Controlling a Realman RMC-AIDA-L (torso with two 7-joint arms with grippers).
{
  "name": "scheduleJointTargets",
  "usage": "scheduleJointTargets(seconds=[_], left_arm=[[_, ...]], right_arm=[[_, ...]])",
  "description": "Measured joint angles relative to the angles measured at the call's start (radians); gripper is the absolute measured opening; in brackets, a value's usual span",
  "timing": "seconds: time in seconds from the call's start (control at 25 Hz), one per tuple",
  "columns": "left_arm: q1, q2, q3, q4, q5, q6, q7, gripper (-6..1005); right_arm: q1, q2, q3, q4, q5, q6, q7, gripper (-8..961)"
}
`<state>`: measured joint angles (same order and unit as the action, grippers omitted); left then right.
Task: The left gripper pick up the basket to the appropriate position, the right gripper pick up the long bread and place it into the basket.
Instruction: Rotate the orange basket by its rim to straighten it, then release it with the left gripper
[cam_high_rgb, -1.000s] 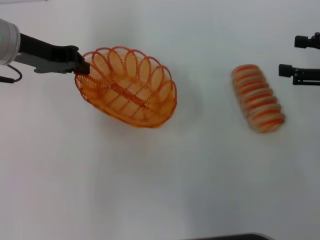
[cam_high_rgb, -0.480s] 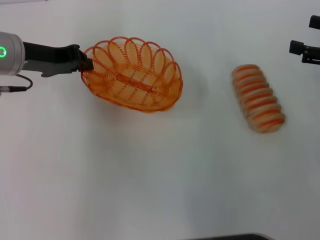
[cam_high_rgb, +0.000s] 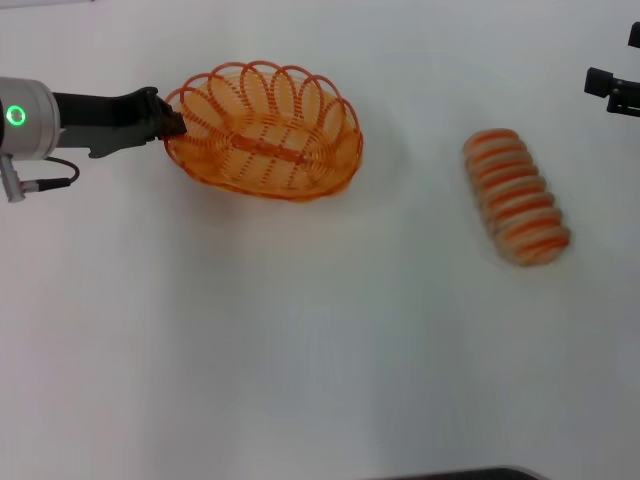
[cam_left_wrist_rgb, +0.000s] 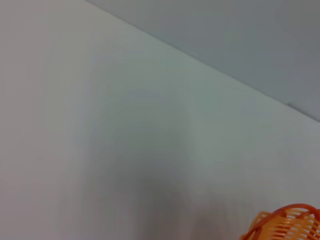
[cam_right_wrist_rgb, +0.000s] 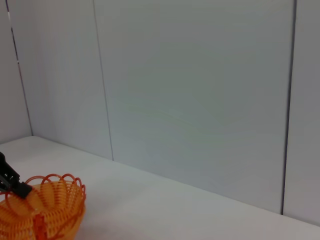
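White tabletop (cam_high_rgb: 300, 350) fills the head view, and everything else rests on or hangs over it; pale grey wall panels (cam_right_wrist_rgb: 200, 100) rise behind its far edge in the right wrist view.

Orange wire forms the basket (cam_high_rgb: 263, 130), an oval of open loops with a scalloped rim, placed in the far left part of the table and lying with its long axis running left to right; the same basket shows as a cluster of loops (cam_right_wrist_rgb: 42, 207) in the right wrist view, and a sliver of its rim (cam_left_wrist_rgb: 287, 225) appears in the left wrist view.

Well apart to the right lies the long bread (cam_high_rgb: 516, 197), tan with orange-red crosswise stripes, its length running from far to near and slanted a little to the right at the near end; nothing touches it.

At the basket's left end sits the left gripper (cam_high_rgb: 172, 124), its black fingers clamped on the wire rim there, its silver-grey arm reaching in from the left; the pinch on the rim (cam_right_wrist_rgb: 15, 186) is also seen from the right wrist.

At the far right edge, beyond the bread, the right gripper (cam_high_rgb: 620, 68) shows two black fingers spread apart, holding nothing.
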<state>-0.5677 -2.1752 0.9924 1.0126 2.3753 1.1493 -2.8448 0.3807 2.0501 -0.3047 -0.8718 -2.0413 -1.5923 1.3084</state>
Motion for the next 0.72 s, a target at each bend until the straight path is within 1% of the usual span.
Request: scheduleJointTargets(seconds=[0.28,0.56,0.72], left_arm=[[0.005,0.0,0.028,-0.018,-0.009,-0.072,-0.048,83],[0.007,0.0,0.056,-0.018,-0.012,-0.095,-0.097,82],[0.022,0.0,0.06,-0.014,-0.01,-0.092,-0.114,82]], right_arm=[[0.003,0.006,0.001,0.001,0.001,0.018,-0.003,929],[0.003,0.009,0.002,0.003,0.011,0.025,-0.011,926],[0.003,0.009,-0.003,0.004,0.022,0.026,-0.011,924]])
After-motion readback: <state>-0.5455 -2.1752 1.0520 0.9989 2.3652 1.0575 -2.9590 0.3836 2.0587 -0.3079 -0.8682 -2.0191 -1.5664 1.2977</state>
